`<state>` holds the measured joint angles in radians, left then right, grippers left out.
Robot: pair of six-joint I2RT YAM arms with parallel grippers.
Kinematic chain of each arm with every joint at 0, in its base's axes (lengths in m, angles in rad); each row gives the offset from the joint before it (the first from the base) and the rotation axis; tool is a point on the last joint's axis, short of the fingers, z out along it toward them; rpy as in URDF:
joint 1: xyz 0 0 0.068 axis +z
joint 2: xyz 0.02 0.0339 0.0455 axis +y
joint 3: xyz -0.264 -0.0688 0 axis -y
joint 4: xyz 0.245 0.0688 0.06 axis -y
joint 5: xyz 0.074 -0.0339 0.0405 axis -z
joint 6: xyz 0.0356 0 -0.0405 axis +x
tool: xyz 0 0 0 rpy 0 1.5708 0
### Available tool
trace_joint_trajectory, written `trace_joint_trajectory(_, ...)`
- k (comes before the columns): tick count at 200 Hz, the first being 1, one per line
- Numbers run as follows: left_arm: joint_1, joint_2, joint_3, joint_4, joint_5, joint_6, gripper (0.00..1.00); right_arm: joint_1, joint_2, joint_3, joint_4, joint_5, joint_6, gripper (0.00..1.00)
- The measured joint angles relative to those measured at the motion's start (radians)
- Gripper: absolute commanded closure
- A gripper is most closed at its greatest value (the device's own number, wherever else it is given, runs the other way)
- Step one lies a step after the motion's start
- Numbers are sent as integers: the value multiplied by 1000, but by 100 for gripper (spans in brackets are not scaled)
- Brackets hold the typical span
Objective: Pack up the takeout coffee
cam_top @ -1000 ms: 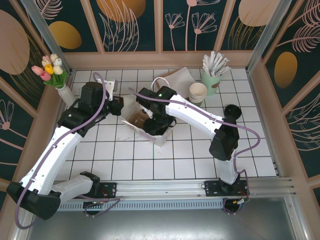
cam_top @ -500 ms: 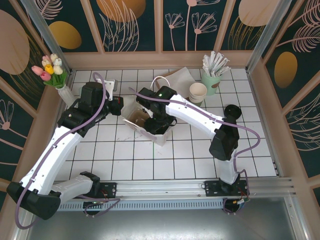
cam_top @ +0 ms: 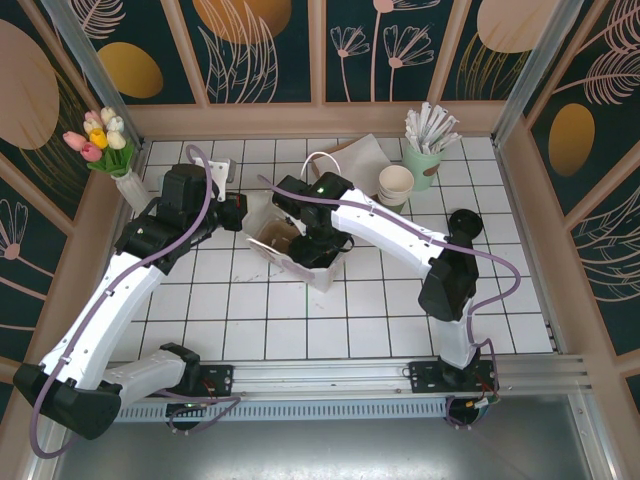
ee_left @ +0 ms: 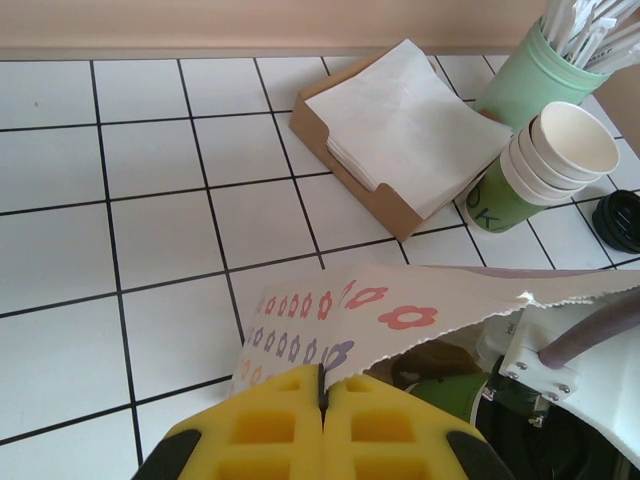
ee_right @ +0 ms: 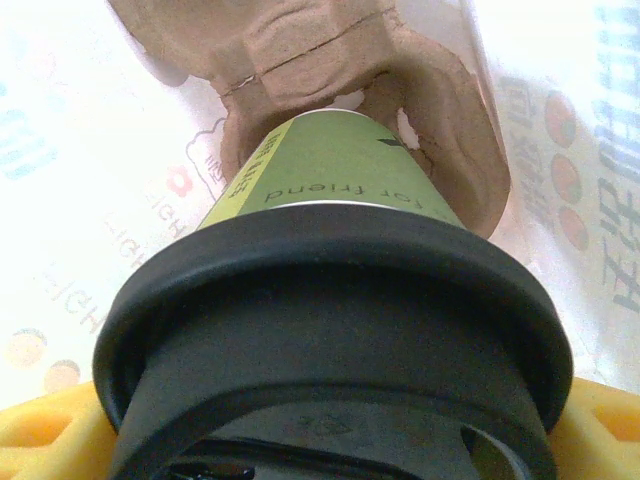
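Right tool [ee_right: 325, 430] unmoved (holding takeout coffee [ee_right: 330, 190]).

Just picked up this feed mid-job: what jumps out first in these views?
The takeout coffee, green with a black lid, looms large in the right wrist view. It is gripped by the right end effector, with its base at the opening of a brown pulp carrier inside the paper bag. Mid-table, the left end effector is pinched shut on the bag's flowered rim.
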<state>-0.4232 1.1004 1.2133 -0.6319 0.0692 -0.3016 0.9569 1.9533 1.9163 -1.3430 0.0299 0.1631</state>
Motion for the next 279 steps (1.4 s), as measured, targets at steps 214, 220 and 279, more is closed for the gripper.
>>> trace_joint_trajectory(214, -2, 0, 0, 0, 0, 0, 100, 0, 0, -15, 7, 38, -1, 44)
trace_joint_trajectory(220, -2, 0, 0, 0, 0, 0, 100, 0, 0, -15, 8, 37, -1, 44)
trace_joint_trajectory(279, -2, 0, 0, 0, 0, 0, 100, 0, 1, -23, 10, 29, -13, 44)
